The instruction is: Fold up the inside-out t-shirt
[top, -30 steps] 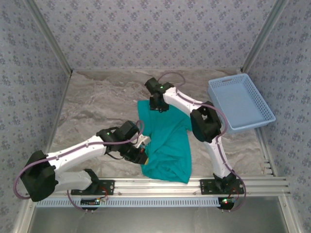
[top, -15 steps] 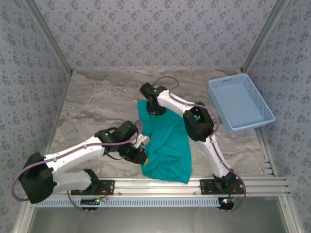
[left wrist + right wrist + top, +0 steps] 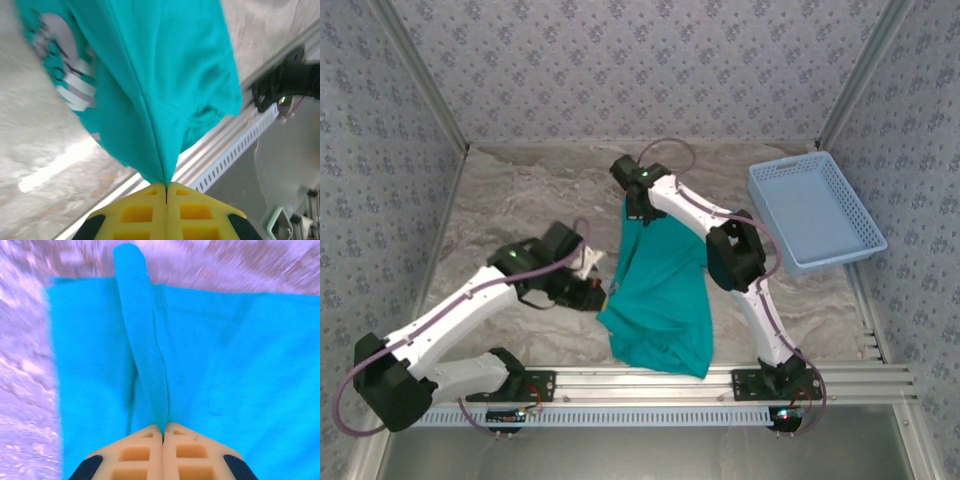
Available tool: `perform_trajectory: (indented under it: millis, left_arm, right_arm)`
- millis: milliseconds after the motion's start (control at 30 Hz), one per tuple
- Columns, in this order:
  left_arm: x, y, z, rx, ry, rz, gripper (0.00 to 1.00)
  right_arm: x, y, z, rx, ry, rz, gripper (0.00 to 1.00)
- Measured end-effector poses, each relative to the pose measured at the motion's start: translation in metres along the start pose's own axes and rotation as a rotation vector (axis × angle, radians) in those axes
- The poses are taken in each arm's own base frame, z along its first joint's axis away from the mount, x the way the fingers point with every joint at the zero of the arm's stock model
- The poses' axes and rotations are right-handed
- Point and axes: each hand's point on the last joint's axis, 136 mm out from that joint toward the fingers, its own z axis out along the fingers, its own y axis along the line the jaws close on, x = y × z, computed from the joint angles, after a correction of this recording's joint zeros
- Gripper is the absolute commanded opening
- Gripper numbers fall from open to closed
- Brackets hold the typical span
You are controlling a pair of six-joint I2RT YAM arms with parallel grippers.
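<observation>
With the left gripper (image 3: pixel 598 297) clamped tight, pinches the left edge of the teal t-shirt (image 3: pixel 665 290). Holds the cloth over the middle of the table (image 3: pixel 520 200), between both arms. With the right gripper (image 3: pixel 642 215) squeezed closed, grips a fold at its far end. Leaves the blue basket (image 3: pixel 815 210) far right.

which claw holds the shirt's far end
The right claw, pinching the shirt at its far edge; the left claw grips its near left side.
</observation>
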Motion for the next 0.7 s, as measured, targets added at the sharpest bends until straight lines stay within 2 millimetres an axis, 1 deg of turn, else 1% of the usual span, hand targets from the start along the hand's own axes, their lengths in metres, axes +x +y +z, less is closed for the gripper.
perform_trajectory:
  millis: [33, 67, 200, 233, 300, 400, 500, 567, 633, 700]
  left_arm:
    - [-0.014, -0.001, -0.016, -0.019, -0.052, 0.023, 0.00]
    - [-0.029, -0.002, -0.034, -0.047, -0.112, 0.061, 0.00]
    - [-0.077, -0.010, -0.102, -0.194, -0.332, 0.269, 0.00]
    - [-0.086, -0.012, -0.114, -0.225, -0.371, 0.313, 0.00]
    - [-0.109, -0.013, -0.143, -0.319, -0.442, 0.423, 0.00]
    - [-0.150, -0.008, -0.184, -0.475, -0.524, 0.546, 0.00]
    - [-0.181, -0.005, -0.217, -0.615, -0.563, 0.666, 0.00]
    - [-0.192, -0.011, -0.230, -0.661, -0.577, 0.754, 0.00]
    - [-0.191, -0.014, -0.233, -0.683, -0.567, 0.828, 0.00]
    - [-0.180, -0.012, -0.223, -0.689, -0.531, 0.896, 0.00]
  right_arm:
    - [-0.011, -0.006, -0.010, -0.009, -0.022, 0.022, 0.00]
    - [-0.027, -0.015, -0.023, -0.021, -0.053, 0.055, 0.00]
    - [-0.090, -0.067, -0.082, -0.057, -0.199, 0.211, 0.00]
    - [-0.102, -0.079, -0.096, -0.065, -0.231, 0.242, 0.00]
    - [-0.126, -0.103, -0.131, -0.088, -0.309, 0.303, 0.01]
    - [-0.150, -0.124, -0.178, -0.131, -0.410, 0.360, 0.04]
    - [-0.157, -0.140, -0.217, -0.161, -0.474, 0.392, 0.04]
    - [-0.154, -0.150, -0.236, -0.170, -0.505, 0.406, 0.04]
    - [-0.140, -0.159, -0.249, -0.173, -0.518, 0.413, 0.04]
    - [-0.114, -0.166, -0.252, -0.177, -0.506, 0.420, 0.04]
